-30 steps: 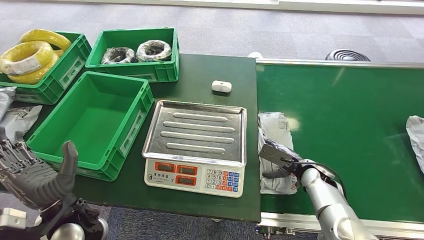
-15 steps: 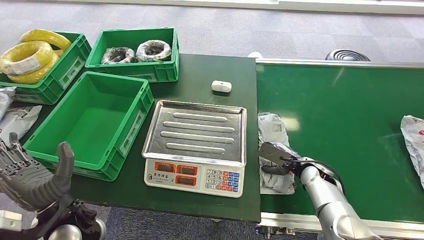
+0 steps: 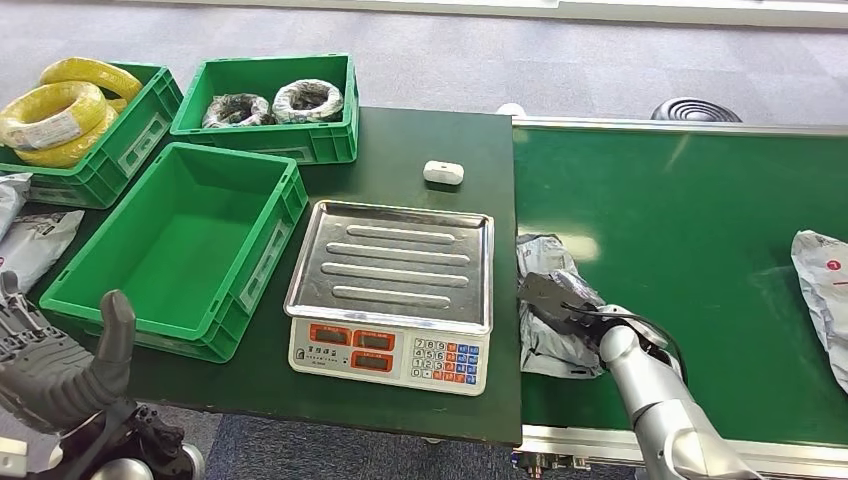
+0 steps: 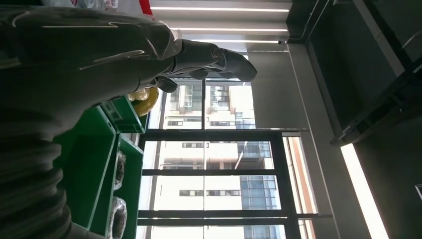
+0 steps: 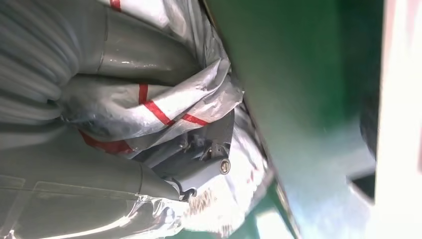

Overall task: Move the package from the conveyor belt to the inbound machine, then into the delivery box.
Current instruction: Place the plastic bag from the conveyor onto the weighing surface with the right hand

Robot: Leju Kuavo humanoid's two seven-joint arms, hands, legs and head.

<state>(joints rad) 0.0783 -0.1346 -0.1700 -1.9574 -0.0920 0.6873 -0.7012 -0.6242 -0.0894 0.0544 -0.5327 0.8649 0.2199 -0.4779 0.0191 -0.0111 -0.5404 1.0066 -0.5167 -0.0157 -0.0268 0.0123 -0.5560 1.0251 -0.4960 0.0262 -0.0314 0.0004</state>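
The right hand (image 3: 562, 300) is on the grey package (image 3: 548, 300), which lies at the left edge of the conveyor belt (image 3: 690, 250), just beside the scale (image 3: 392, 290). In the right wrist view its fingers (image 5: 124, 55) are grasping the crinkled plastic, which bunches up between them. The left hand (image 3: 55, 360) waits at the near left, above the counter's edge, with fingers released and holding nothing.

The main risk, in my judgement, is the grip itself: the film is thin and slippery, so the fingers may hold only a fold, and the bag can slide out when it is lifted. The package also lies very close to the raised rim of the scale, so a low carry may catch on it. A second package (image 3: 825, 290) is at the far right of the belt. The empty green box (image 3: 180, 240) is left of the scale.
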